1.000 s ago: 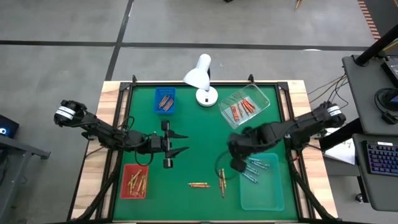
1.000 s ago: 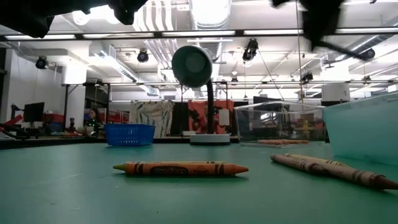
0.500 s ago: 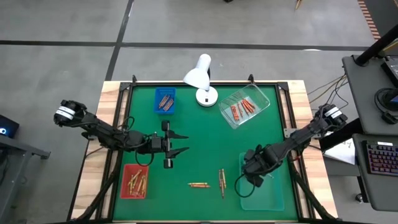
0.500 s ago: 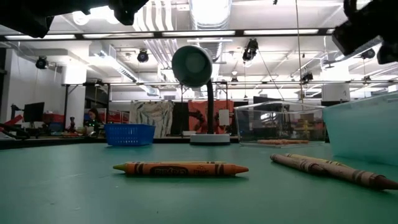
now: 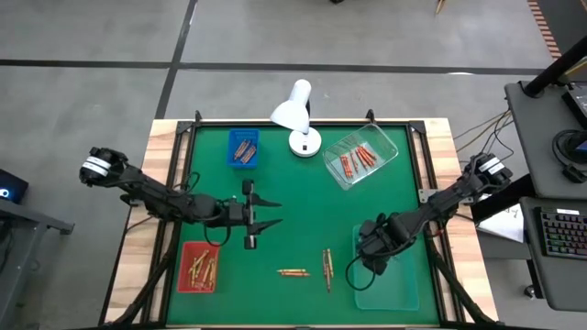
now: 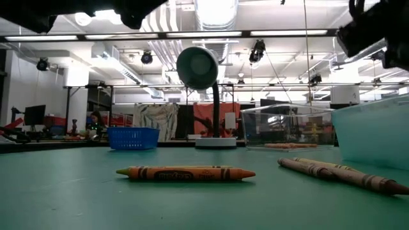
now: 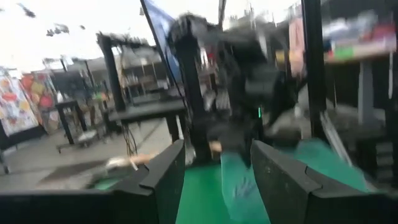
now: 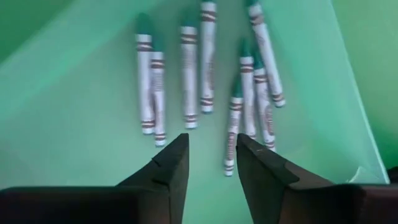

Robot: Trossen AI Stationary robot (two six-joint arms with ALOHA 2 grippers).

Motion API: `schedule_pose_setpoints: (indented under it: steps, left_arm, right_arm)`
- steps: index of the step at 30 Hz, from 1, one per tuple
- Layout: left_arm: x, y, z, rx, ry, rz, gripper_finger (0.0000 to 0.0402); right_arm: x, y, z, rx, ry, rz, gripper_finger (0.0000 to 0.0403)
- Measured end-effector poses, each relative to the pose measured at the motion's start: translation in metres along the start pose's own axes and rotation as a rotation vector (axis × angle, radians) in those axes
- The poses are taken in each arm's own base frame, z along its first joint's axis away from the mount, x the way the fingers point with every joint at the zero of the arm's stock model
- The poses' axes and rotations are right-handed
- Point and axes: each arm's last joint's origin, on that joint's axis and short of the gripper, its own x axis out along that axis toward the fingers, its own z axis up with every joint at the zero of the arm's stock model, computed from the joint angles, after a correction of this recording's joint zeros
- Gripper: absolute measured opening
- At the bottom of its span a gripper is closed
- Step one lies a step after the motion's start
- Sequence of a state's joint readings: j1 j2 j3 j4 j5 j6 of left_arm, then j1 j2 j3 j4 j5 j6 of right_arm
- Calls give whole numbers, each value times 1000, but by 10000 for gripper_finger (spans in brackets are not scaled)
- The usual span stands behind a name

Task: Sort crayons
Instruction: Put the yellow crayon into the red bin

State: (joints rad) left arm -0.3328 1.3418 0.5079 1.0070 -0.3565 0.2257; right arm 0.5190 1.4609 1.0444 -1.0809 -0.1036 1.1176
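Hovering over pale green translucent tray (image 5: 404,284) at near right, right gripper (image 8: 210,163) stood parted, nothing between fingers; light blue-grey crayons (image 8: 205,68) lay inside tray beneath. Left gripper (image 5: 266,213), jaws wide, empty, waited left of centre. Loose orange and yellow crayons lay left-right; neighbouring pair (image 5: 326,268) ran near-far. Judged: right arm slightly nearer both.

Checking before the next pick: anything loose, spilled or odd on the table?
Nothing spilled or damaged. Four crayons lie loose on the green mat, unsorted: an orange and a yellow one, and a brownish and a yellow one beside them, near the front edge. The right gripper hangs open over the pale tray.
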Motion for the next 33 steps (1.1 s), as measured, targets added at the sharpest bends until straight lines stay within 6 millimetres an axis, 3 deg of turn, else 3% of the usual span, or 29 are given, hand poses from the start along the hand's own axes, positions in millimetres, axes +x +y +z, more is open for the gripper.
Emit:
schedule_pose_setpoints:
  steps: [7, 12, 21, 26, 33]
  left_arm:
    - [15, -8, -11, 62, 379, -71, 168]
    - [19, -15, -30, 86, 611, -113, 168]
    - [33, -47, -73, -4, 783, -269, 168]
    - [48, -67, -85, -5, 809, -325, 168]
    - [52, -90, -102, 6, 859, -376, 168]
  right_arm:
    - [-27, 11, 5, -71, -120, 53, 140]
    - [-49, 19, 11, -148, -281, 56, 139]
    - [-81, 30, 19, -174, -532, 59, 122]
    - [-84, 38, 23, -190, -595, 109, 115]
    - [-69, 54, 26, -230, -603, 118, 104]
